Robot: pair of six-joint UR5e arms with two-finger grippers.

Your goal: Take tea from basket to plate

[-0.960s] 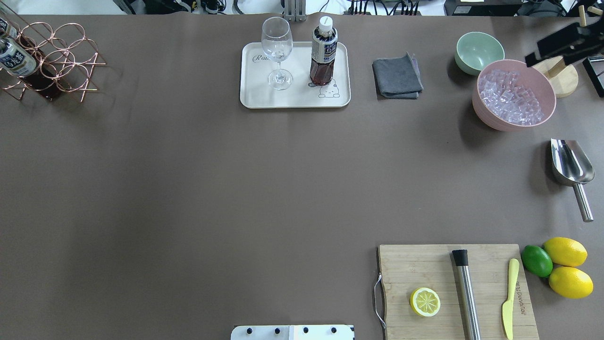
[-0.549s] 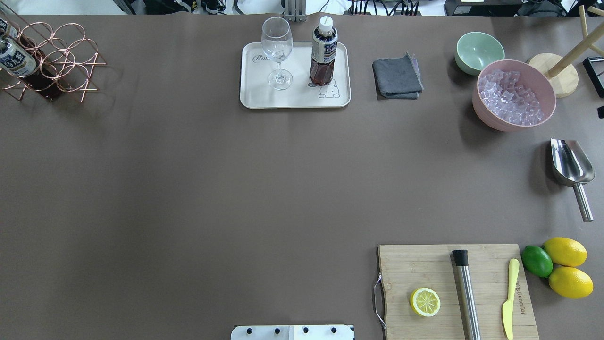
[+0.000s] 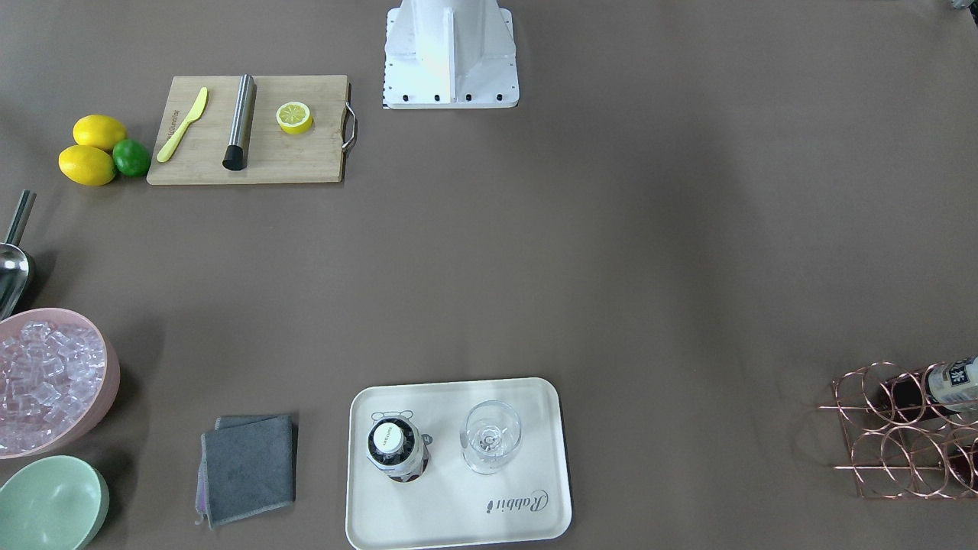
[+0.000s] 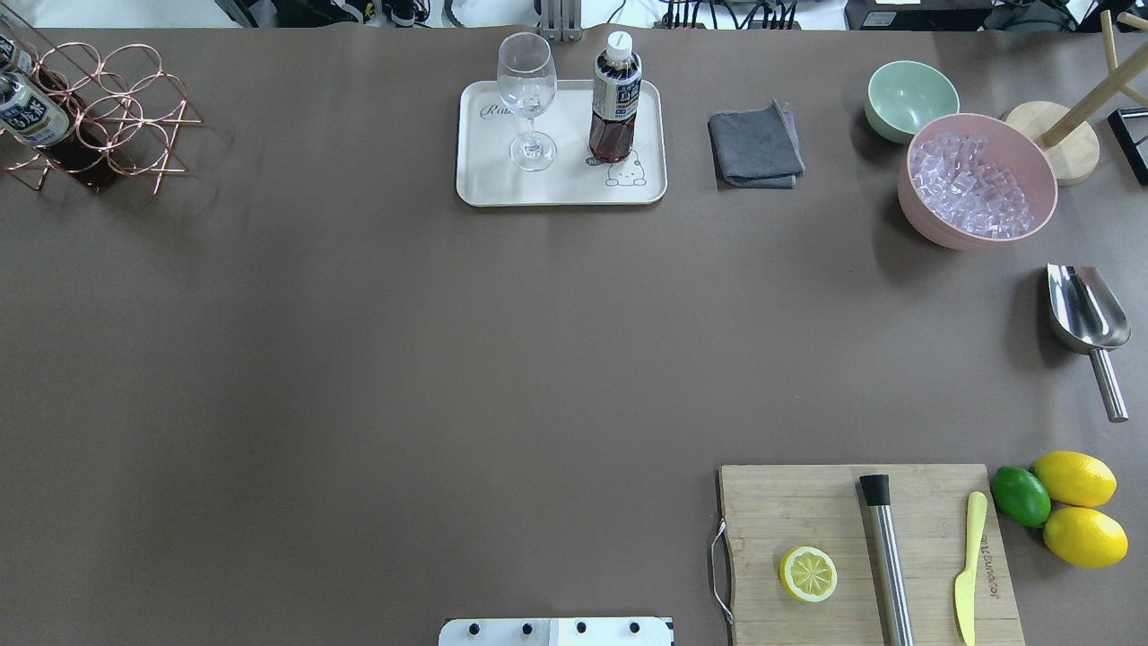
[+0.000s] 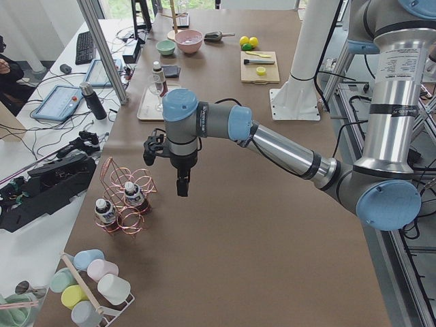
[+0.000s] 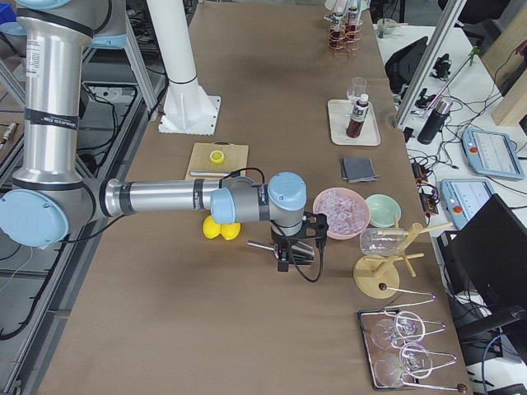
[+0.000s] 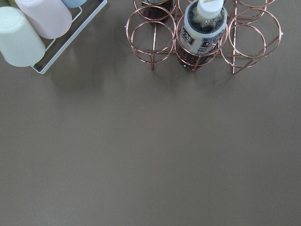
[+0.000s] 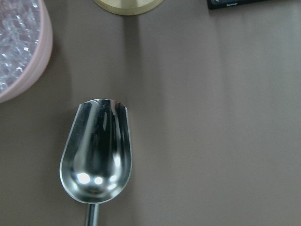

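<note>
A tea bottle (image 4: 615, 99) with a white cap stands upright on the cream plate (image 4: 560, 187), next to a stemmed glass (image 4: 526, 90). It also shows in the front-facing view (image 3: 393, 451). The copper wire basket (image 4: 117, 117) at the far left holds two more tea bottles (image 7: 204, 28). My left gripper (image 5: 181, 189) hangs above the table beside the basket (image 5: 126, 204). It shows only in the exterior left view, so I cannot tell its state. My right gripper (image 6: 283, 262) hovers over the steel scoop (image 8: 96, 150). It shows in the exterior right view, but I cannot tell its state.
A grey cloth (image 4: 755, 145), a green bowl (image 4: 910, 97) and a pink bowl of ice (image 4: 976, 179) lie right of the plate. A cutting board (image 4: 807, 502) with a lemon half, lemons and a lime are at front right. A cup rack (image 7: 42, 28) stands beside the basket.
The dark right gripper that showed at the overhead view's top right corner has moved out of that view past the right edge. The bottle, glass and plate have not moved.
</note>
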